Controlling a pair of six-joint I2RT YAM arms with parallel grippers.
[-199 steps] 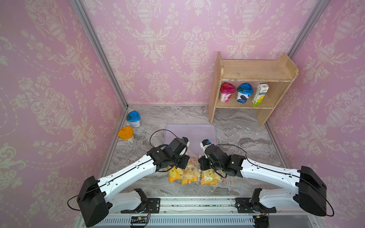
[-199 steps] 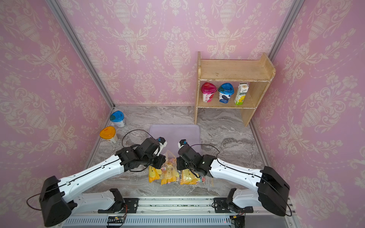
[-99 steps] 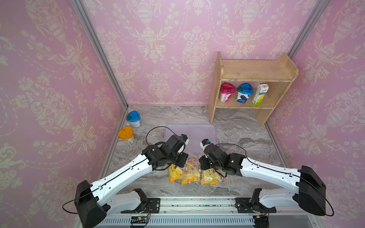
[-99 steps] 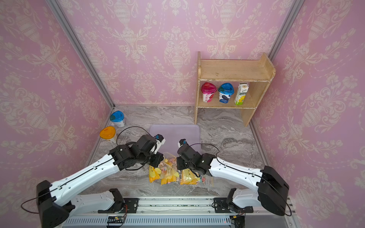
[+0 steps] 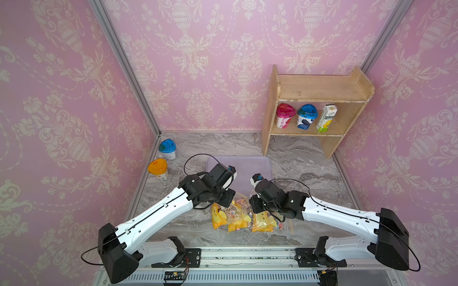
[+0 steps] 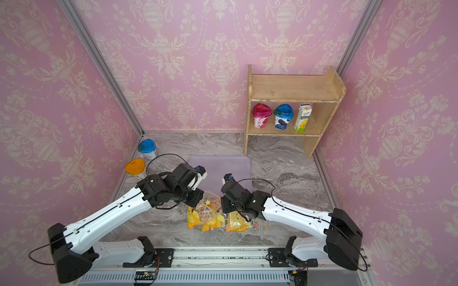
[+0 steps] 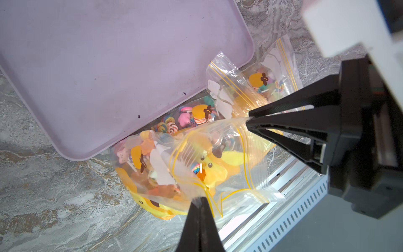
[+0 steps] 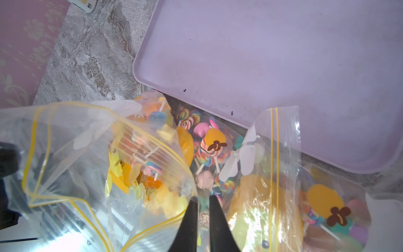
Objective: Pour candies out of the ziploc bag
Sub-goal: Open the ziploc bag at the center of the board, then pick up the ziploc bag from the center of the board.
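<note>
Pinching the rim of the bag (image 7: pixel 218 165) tight in the left gripper (image 7: pixel 198 199), just slackening the right gripper (image 8: pixel 204 199) to a narrow slit opposite, candies (image 8: pixel 150 172) all inside, beside the tray (image 7: pixel 109 65), likely ready for tipping.

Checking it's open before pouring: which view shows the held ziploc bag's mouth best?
The right wrist view: it looks into the ziploc bag through its spread yellow-lined mouth, candies inside. The left wrist view shows the mouth obliquely, the left gripper pinching its rim. Both top views show it small, partly under the arms.
</note>
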